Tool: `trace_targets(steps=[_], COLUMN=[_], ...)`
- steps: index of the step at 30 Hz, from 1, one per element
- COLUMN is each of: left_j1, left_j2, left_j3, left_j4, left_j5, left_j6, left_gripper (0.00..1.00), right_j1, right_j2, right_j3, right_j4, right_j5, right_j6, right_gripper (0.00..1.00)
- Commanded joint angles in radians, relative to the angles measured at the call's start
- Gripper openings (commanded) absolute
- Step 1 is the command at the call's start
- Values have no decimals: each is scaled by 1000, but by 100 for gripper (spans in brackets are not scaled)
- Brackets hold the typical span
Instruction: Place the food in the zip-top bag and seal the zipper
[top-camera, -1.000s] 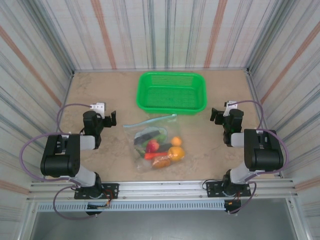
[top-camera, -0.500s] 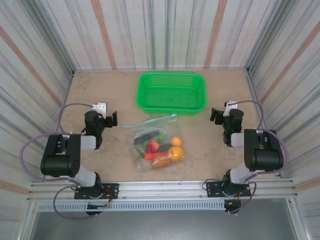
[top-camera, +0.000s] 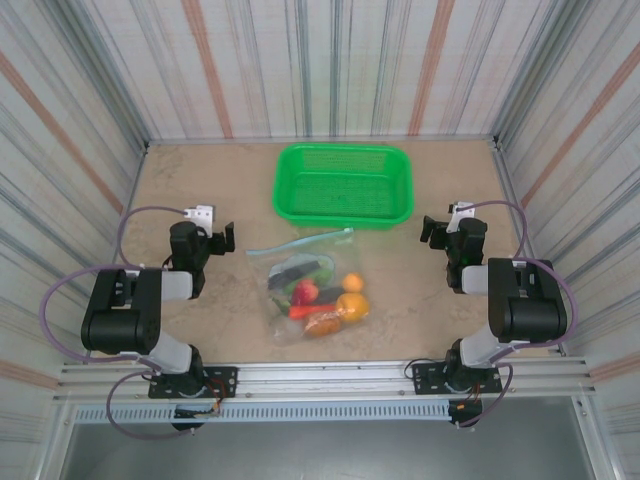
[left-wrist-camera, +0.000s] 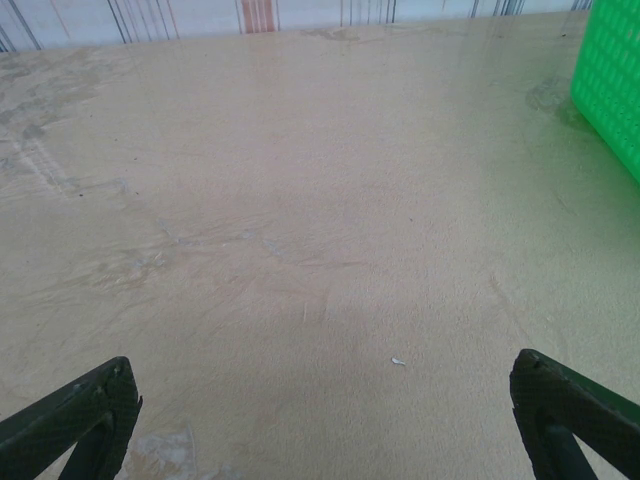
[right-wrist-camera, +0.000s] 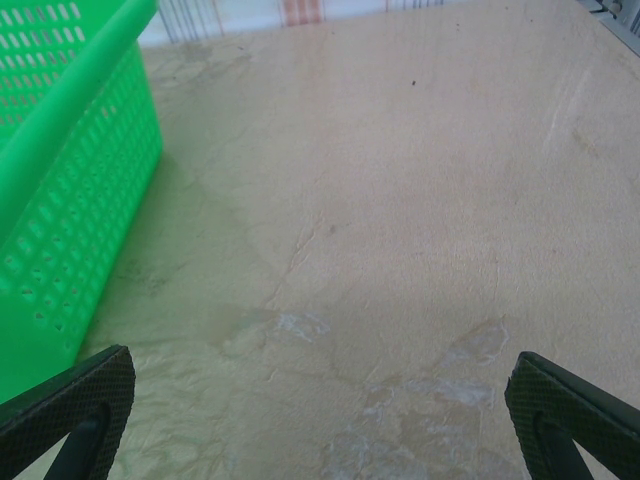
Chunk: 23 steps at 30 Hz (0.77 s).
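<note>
Zip-top bag (top-camera: 312, 285) with food (top-camera: 335, 305) inside lies near green basket (top-camera: 344, 185); left gripper (top-camera: 222, 237), right gripper (top-camera: 428, 230) flank it, both released, empty.

The left arm (top-camera: 122, 310) and right arm (top-camera: 525, 298) were blocky matte black, each trailing a lilac cable (top-camera: 50, 305), with dark pincer fingers (left-wrist-camera: 75, 420).

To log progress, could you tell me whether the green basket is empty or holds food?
Empty: the green basket shows bare mesh floor; the food lies in the zip-top bag.

Clear glossy plastic zip-top bag (top-camera: 310, 290)
</note>
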Motion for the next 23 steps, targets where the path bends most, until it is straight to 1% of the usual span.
trace_targets(steps=[1, 16, 19, 23], left_j1=[-1, -3, 18, 11], left_j2=[-7, -4, -1, -6], left_j3=[6, 8, 17, 6], left_j4=[3, 0, -13, 5], left_j5=[-20, -24, 16, 4], left_j6=[11, 12, 0, 6], left_gripper=[99, 99, 99, 99], right_j1=[0, 1, 1, 1], right_j2=[-8, -8, -7, -8], right_j3=[-9, -9, -10, -10], right_j4=[0, 0, 0, 0], right_j5=[16, 16, 16, 16], right_j6=[-13, -13, -12, -12], right_gripper=[99, 99, 99, 99])
